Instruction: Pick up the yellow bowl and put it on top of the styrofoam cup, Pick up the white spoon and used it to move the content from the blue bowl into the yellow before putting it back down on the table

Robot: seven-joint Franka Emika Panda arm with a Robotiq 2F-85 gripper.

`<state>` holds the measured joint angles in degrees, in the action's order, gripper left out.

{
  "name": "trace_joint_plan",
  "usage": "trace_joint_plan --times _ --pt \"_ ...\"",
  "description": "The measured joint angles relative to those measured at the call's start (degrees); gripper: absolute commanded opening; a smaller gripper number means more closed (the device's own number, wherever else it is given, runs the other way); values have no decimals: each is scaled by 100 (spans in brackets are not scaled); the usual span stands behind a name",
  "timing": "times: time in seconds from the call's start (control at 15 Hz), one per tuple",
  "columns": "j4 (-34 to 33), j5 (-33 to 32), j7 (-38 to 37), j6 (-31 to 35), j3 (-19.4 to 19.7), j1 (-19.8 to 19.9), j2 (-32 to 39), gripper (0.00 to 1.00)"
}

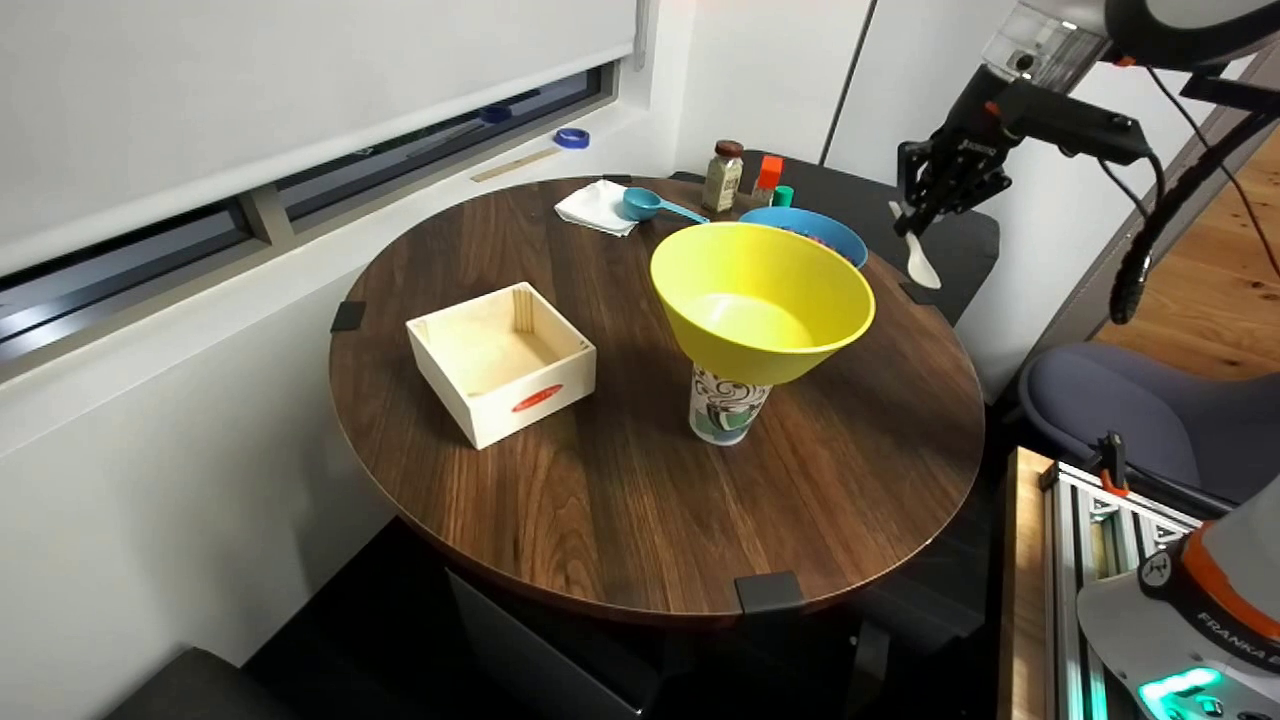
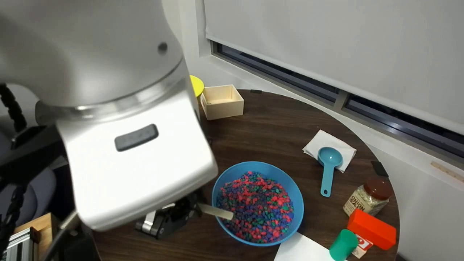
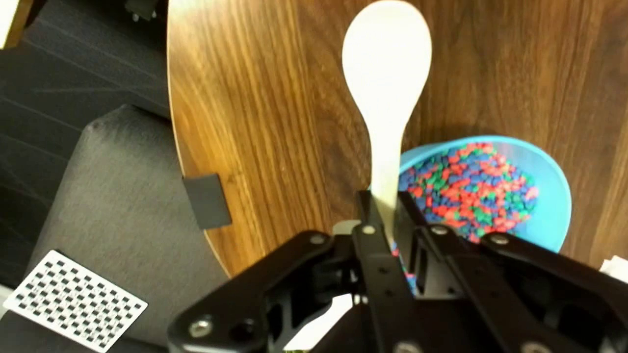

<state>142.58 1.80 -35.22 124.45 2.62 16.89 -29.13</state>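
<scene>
OK so the gripper (image 3: 384, 203) has its jaws squeezed narrow on the slim handle of the white spoon (image 1: 922, 266), which looks like smooth plastic with an egg-shaped head. It's up off the table (image 1: 600, 500), tilted with the head hanging lower in an exterior view, and in the wrist view the blue bowl (image 2: 270, 170) lies below, partly behind the handle. That bowl is round and smooth-sided, loaded with pebbly content (image 2: 259, 204): lumpy little bits in pinkish red, green and dark blue (think aquarium gravel). Can't tell how close the spoon is to the rim.

The yellow bowl (image 1: 765, 270) sits on top of the styrofoam cup (image 1: 727, 410), a wide flared cone hiding the cup's rim, with a soft shine on its floor. The cup is white and tapered, with swirly print and a green patch. The table itself is a big dark disc with streaky wood grain. Also on it: a square box (image 1: 495, 420) in pale bare wood with a red oval on its side, a teal measuring scoop (image 2: 327, 177) with its round end resting on a folded white napkin (image 2: 346, 150), and a chunky see-through jar (image 2: 366, 201) with a brown lid.
</scene>
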Motion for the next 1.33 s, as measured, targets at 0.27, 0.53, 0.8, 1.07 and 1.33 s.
trace_joint_plan --times 0.27,0.53,0.8,1.07,1.33 --pt "-196 -1107 -382 303 -201 370 26 3" --pt "-198 -2048 -880 931 -360 580 237 3" --pt "-221 -2686 -1386 1769 -436 658 539 3" --pt "-267 -3126 -1920 2462 -494 695 866 3" --pt "-323 -3542 -2499 2885 -611 705 1193 3"
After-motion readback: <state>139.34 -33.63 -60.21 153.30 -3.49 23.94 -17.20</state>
